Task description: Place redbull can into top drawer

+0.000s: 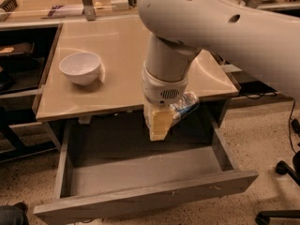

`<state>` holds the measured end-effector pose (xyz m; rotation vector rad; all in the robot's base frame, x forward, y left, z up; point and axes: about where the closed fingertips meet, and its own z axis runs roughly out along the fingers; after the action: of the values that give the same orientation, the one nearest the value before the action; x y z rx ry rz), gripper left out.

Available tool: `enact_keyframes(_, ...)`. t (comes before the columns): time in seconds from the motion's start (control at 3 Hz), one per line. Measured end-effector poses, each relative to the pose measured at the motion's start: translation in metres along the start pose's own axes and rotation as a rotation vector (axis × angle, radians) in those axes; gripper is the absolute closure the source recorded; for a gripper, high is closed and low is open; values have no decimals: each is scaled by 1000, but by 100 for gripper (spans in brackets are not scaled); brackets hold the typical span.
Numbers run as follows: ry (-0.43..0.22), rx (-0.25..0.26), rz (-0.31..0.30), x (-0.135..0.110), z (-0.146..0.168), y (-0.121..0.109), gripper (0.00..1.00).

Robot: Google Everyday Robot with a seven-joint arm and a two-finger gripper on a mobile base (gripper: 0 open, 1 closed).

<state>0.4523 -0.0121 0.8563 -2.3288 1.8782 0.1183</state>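
My gripper (161, 125) hangs from the big white arm just past the front edge of the beige tabletop (122, 55), above the back of the open top drawer (140, 172). It is shut on the redbull can (185, 106), a shiny silver and blue can that sticks out sideways to the right of the yellowish fingers (158, 123). The can is held in the air, above the drawer's grey bottom. The drawer is pulled out wide, and nothing shows on the part of its bottom that I can see.
A white bowl (80, 67) stands on the left of the tabletop. Shelves and dark gaps lie to the left. An office chair base (281, 191) and cables are on the floor at the right. A counter with clutter runs along the back.
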Motion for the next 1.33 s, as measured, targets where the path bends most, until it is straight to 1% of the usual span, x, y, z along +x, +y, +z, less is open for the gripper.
enact_keyframes(0.33, -55, -43, 42, -8, 33, 21, 100)
enact_keyframes(0.67, -113, -75, 72, -10, 72, 29, 100)
enact_keyframes(1.0, -118, -77, 73, -11, 75, 29, 100)
enact_keyframes(1.33, -144, -85, 81, -14, 92, 30, 100)
